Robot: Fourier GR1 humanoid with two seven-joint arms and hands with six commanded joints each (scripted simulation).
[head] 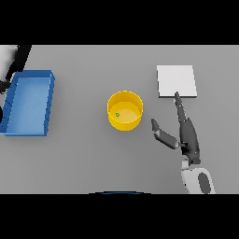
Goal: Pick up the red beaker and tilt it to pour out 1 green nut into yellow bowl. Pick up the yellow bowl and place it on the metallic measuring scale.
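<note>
We see the round yellow bowl [125, 111] standing upright near the middle of the grey table [93, 158], and inside it, on the left part of its floor, a single small green nut [117, 114]. To the bowl's right and a little farther back lies the flat, pale square metallic measuring scale [176, 81], well apart from the bowl and bearing nothing. Our right hand [186, 133] comes in from the lower right on its white and grey arm; it is released, with its dark fingers stretched straight toward the scale so that their tips reach the scale's near edge, while the thumb juts out to the left toward the bowl without touching it. Far off on the left side of the table sits a rectangular blue tray [29, 103] with raised walls. At the tray's far left corner we glimpse our left hand [4, 86], mostly cut off by the frame's edge, and we cannot tell how its fingers are set.
</note>
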